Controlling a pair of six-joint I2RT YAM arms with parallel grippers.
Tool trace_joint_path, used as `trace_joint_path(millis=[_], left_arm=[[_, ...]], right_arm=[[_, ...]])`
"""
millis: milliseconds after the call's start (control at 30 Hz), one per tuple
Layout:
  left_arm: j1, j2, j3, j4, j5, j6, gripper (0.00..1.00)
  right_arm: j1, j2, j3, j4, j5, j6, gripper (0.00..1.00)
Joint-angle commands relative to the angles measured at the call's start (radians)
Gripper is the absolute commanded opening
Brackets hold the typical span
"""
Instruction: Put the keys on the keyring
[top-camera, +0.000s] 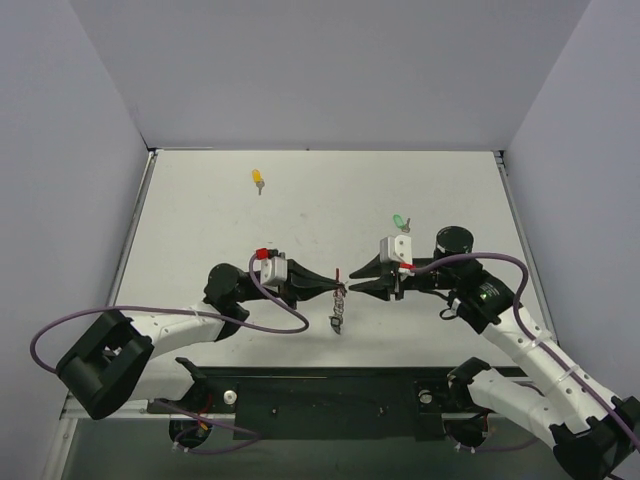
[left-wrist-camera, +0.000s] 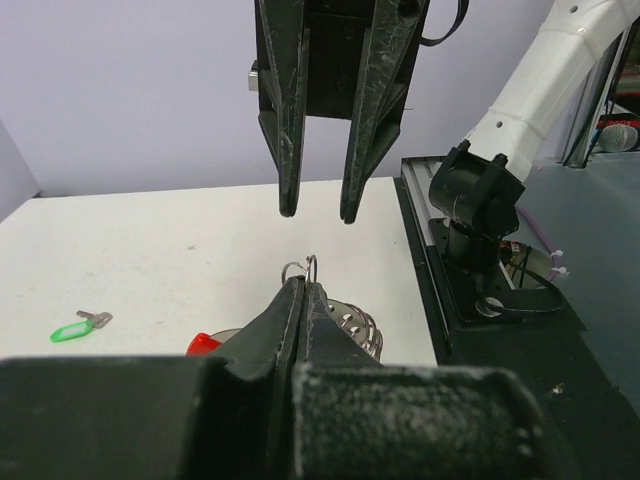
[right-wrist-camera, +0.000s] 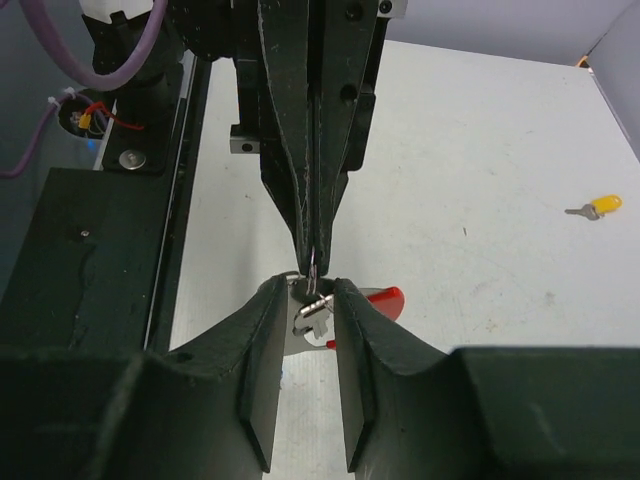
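Left claw (left-wrist-camera: 302, 288) pressed together, pinching keyring (left-wrist-camera: 311, 265) above worktop (top-camera: 300, 200) centre. Right claw (right-wrist-camera: 306, 290) spread beside it, empty. Green key (top-camera: 399, 221), yellow key (top-camera: 258, 179) lie loose. I judge both unthreaded.

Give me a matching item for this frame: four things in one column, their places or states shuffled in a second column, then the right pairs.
Things
1. yellow key
2. green key
3. left gripper
4. right gripper

Places or states
A. jaws apart, tips facing the other gripper
B. shut on the keyring
C. lying alone toward the far left of the table
D. lying just beyond the right gripper

Pairs: 1-C, 2-D, 3-B, 4-A
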Motion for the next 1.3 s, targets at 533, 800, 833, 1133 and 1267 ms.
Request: trace_joint_path(millis=[533,800,833,1133,1267], left_arm=[[-0.050,0.043,0.060,0.203,-0.066,-0.025,0.00],[-0.052,0.046,0.069,0.191,-0.071,-0.025,0.00],[-0.052,0.046,0.068,0.192,-0.074,-0.025,0.00],[-0.055,0.044,0.068,0.185,-0.086,-0.031,0.00],[-0.055,0.050,0.077,0.153,-0.086,-0.052,0.00]], right_arm=[[0.026,0.021,-0.043,0.062,0.020,0.093,0.17],[0.038,0.032,-0.051,0.059,0.023,0.095,0.15],[0.040,0.035,-0.051,0.059,0.029,0.095,0.15],[0.041,0.038,-0.037,0.022,0.033,0.070,0.01],[0.026,0.038,-0.002,-0.043,0.020,0.052,0.00]])
